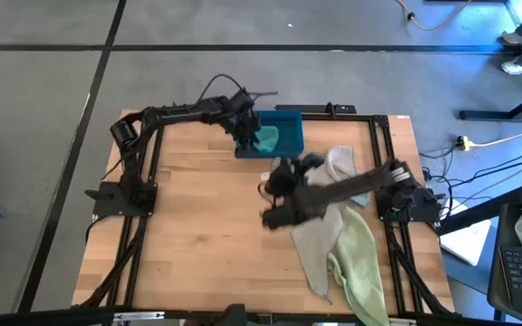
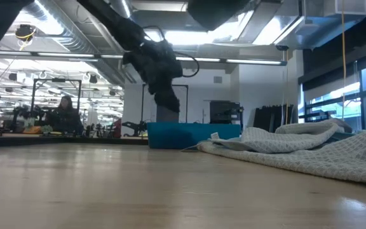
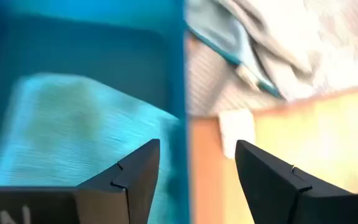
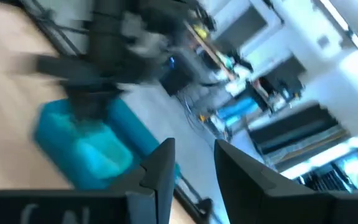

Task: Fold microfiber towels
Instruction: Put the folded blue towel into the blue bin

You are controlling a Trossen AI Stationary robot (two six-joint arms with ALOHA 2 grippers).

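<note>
Your left gripper (image 1: 247,138) hangs jaws spread over the teal towel (image 1: 268,138) in the bin (image 1: 288,122), right gripper (image 1: 275,217) empty, jaws slightly apart, beside the grey towels (image 1: 320,240) on the surface; they look floppy, so pinch a corner.

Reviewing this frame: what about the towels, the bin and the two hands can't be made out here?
- Teal towel in the bin: the left hand covers part of it from above; folded or not is unclear.
- Grey towel: the right arm crosses it in the high view.
- Pale green towel: runs past the bottom edge.
- Right hand: motion-blurred; the right wrist view shows nothing between its fingers.
- Bin contents: hidden behind its wall in the low view.
</note>
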